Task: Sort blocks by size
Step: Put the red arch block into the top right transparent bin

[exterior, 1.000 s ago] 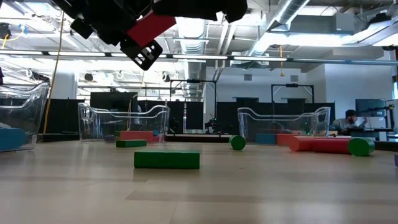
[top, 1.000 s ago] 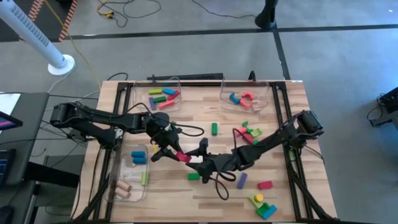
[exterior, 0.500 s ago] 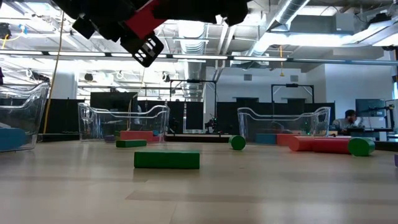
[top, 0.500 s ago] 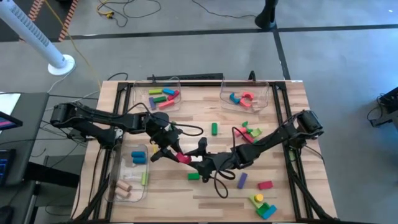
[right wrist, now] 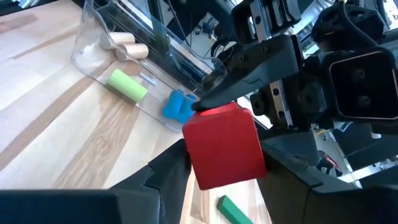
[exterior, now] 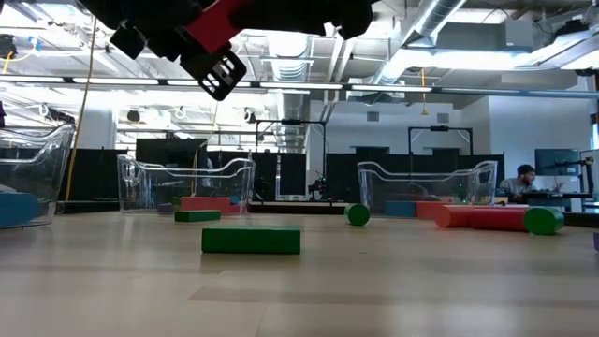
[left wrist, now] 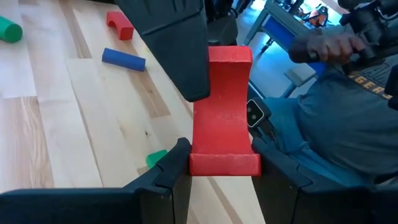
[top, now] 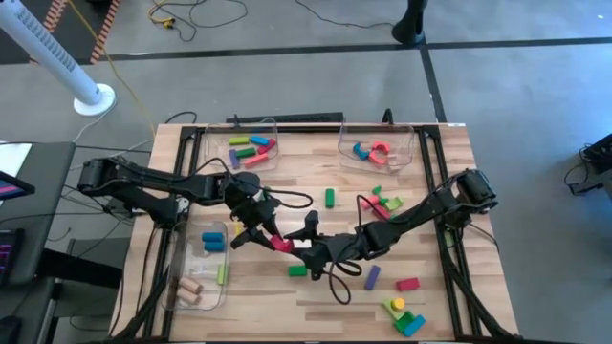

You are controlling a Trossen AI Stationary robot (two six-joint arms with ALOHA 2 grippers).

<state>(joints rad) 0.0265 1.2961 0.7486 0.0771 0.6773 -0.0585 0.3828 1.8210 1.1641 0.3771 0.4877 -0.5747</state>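
Item: red block (left wrist: pixel 224 115), arch-shaped with a waisted middle, held off the table near its centre, above and just behind a green bar (exterior: pixel 251 240).

Hold: the block is gripped at one end by the left gripper (top: pixel 260 232), whose fingers are clamped on its flat sides. The right gripper (top: pixel 298 245) is set around the other end, with a finger on each side; whether those fingers already press the block cannot be told for certain from the right wrist view. The block appears to be in hand-over between the two arms.

Handling, as judged: light, rigid, painted smooth and so somewhat slippery. It is best taken across two flat parallel faces, at the thick end rather than the narrow waist, where it could twist. A release by one gripper before the other is firm could let it drop onto the green bar.

Surroundings: three clear bins (top: pixel 252 146) are set toward the table's edges, two at the far side and one on the left, each already holding blocks. Loose blocks lie on the right half: a green cylinder (top: pixel 329 197), a red and green cluster (top: pixel 386 204), a purple block (top: pixel 372 277), and a yellow and blue group (top: pixel 405 317) near the front. The right arm's cable (top: pixel 337 287) trails over the table beside the green bar.

Beyond the table, a person is seen in the left wrist view.
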